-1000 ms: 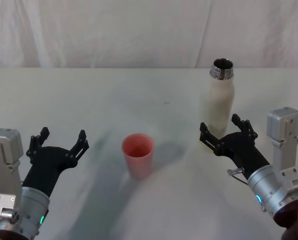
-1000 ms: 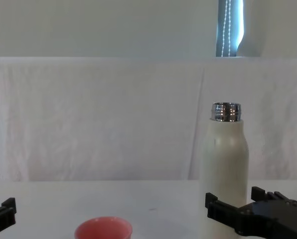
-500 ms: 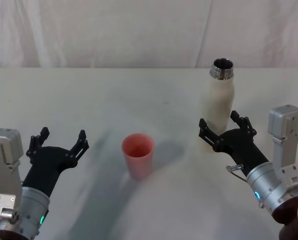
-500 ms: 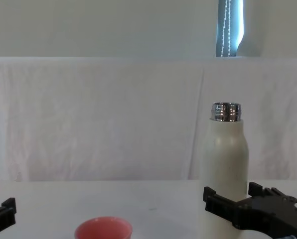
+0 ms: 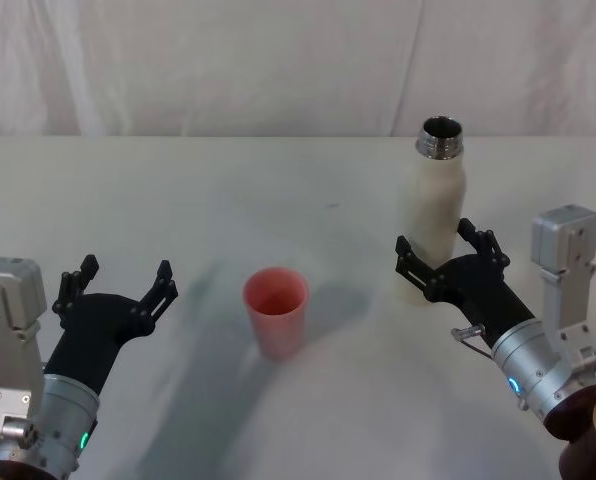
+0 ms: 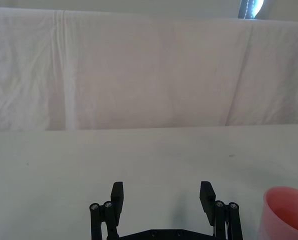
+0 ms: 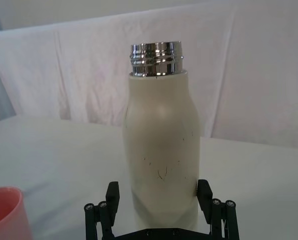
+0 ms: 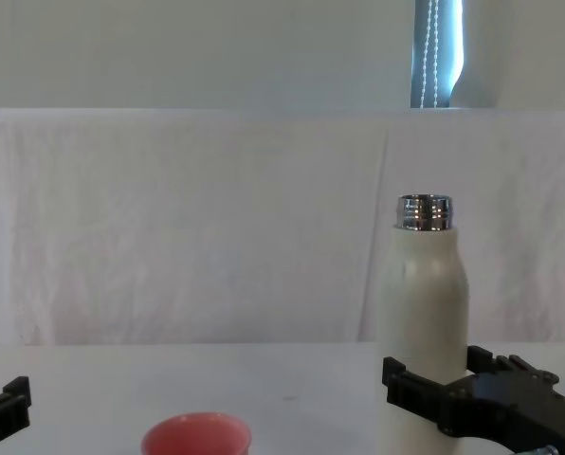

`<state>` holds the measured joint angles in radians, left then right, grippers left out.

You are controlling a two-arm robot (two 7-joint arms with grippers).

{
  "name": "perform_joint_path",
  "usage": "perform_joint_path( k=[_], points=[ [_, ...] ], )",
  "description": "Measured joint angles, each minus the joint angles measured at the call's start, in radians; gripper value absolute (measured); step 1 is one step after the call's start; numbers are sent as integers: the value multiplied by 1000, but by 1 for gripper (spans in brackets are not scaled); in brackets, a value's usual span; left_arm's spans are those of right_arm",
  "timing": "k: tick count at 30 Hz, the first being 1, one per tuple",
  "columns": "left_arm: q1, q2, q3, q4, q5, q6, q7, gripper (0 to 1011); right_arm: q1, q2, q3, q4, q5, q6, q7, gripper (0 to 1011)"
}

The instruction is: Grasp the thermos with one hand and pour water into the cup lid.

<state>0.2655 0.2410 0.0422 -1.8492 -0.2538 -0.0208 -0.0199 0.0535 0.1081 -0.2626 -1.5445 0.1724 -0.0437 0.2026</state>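
One thermos [image 5: 433, 225] and one cup lid [image 5: 275, 311] stand on the white-draped table [image 5: 228, 190], attended by two grippers. The right gripper [image 5: 440, 254] straddles the base of the upright, uncapped bottle, its fingers spread on either side, contact unclear. The pink cup stands well off to that gripper's left, its contents impossible to make out. The left gripper [image 5: 118, 281] hovers spread apart, with the cup just to its right.

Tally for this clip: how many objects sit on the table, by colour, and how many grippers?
Cream-white: 1, the thermos
Salmon-pink: 1, the cup lid
Black grippers: 2, the left gripper and the right gripper
Total: 4
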Motion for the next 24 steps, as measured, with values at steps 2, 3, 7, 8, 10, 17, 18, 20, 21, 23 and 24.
perform_joint_path(
  k=[2,3,7,8,10,17,18,20,21,23,24],
  points=[
    [0,0,0,0,0,0,0,1001,8,5,-4,8,-9,1,1,1000],
    [0,0,0,0,0,0,0,1001,11,7,-5,11,-11,1,2,1000],
    [0,0,0,0,0,0,0,1001,26,14,-8,26,-18,1,7,1000],
    [0,0,0,0,0,0,0,1001,30,15,-8,30,-18,1,8,1000],
    [0,0,0,0,0,0,0,1001,40,16,-7,39,-18,-1,12,1000],
    [0,0,0,0,0,0,0,1001,62,19,-3,64,-12,-5,19,1000],
    [0,0,0,0,0,0,0,1001,62,19,-3,64,-12,-5,19,1000],
    [0,0,0,0,0,0,0,1001,67,19,-3,71,-11,-6,19,1000],
    [0,0,0,0,0,0,0,1001,70,19,-3,75,-11,-6,19,1000],
    [0,0,0,0,0,0,0,1001,74,18,-3,80,-11,-6,20,1000],
    [0,0,0,0,0,0,0,1001,75,18,-4,82,-11,-6,20,1000]
  ],
)
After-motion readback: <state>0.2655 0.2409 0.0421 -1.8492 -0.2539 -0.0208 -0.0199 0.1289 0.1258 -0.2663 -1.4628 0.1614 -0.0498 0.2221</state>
